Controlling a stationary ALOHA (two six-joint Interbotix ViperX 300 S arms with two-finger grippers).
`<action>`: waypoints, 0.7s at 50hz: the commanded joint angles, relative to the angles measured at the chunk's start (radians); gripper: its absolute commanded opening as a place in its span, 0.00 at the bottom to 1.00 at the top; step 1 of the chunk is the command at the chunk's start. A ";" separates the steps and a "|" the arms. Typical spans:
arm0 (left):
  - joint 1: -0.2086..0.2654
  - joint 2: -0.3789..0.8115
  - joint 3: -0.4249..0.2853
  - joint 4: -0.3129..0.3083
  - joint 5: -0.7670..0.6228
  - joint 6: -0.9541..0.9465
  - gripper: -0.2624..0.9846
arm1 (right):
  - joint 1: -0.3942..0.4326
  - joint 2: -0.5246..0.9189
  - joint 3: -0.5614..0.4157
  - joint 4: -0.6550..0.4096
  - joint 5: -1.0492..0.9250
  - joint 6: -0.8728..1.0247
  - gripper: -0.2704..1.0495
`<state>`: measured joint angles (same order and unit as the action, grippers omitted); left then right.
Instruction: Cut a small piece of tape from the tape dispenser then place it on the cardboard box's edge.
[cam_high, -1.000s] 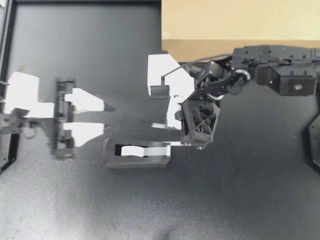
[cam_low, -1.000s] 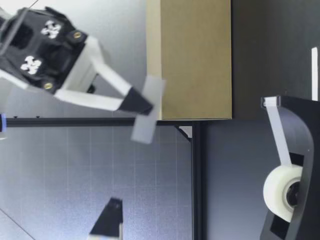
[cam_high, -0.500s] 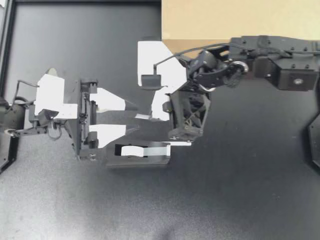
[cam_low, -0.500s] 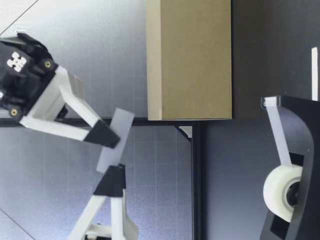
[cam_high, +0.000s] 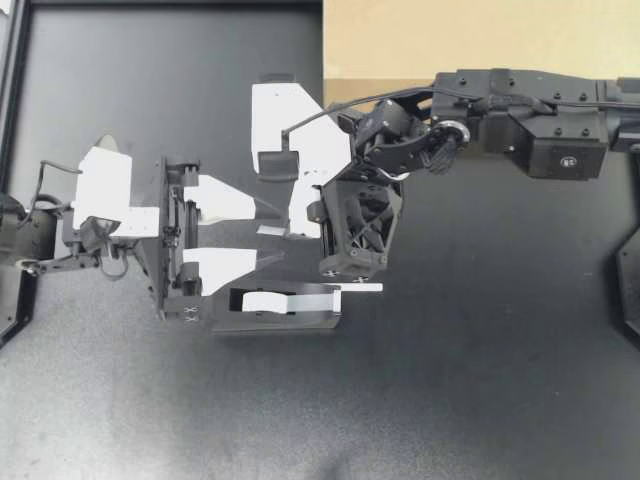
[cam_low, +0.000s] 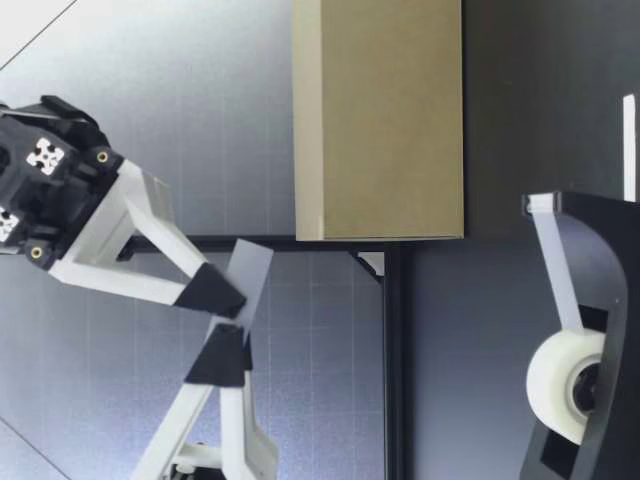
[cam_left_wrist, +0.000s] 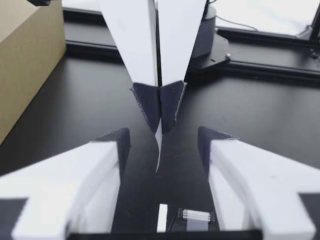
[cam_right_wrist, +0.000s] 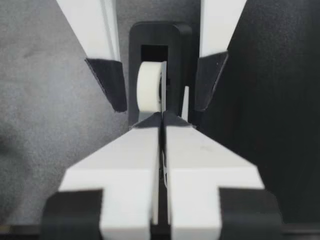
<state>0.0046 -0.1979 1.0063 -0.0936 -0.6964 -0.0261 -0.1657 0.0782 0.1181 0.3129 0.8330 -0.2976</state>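
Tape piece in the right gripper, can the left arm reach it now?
Probably yes: the left gripper is open, fingers flanking the tape piece held by the right gripper.

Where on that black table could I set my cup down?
Bare: the wide table stretch below the tape dispenser in the top view, and the corner left of the cardboard box. Crowded: the middle, where both jaws meet near the dispenser.

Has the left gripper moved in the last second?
Yes. My left gripper has moved toward the table's middle: its fingertips, earlier at the tape dispenser's end, are now level with its roll.
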 joint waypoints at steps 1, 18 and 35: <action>0.000 -0.006 -0.017 0.000 -0.018 -0.003 0.55 | 0.003 -0.014 -0.028 0.002 0.000 0.000 0.14; 0.000 -0.005 -0.003 0.000 -0.048 -0.002 0.19 | 0.003 -0.014 -0.028 0.002 0.008 0.005 0.14; 0.000 -0.002 -0.002 0.000 -0.049 -0.003 0.12 | 0.003 -0.015 -0.028 0.005 0.008 0.006 0.14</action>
<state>0.0046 -0.1917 1.0140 -0.0936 -0.7348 -0.0276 -0.1657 0.0813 0.1166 0.3129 0.8437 -0.2930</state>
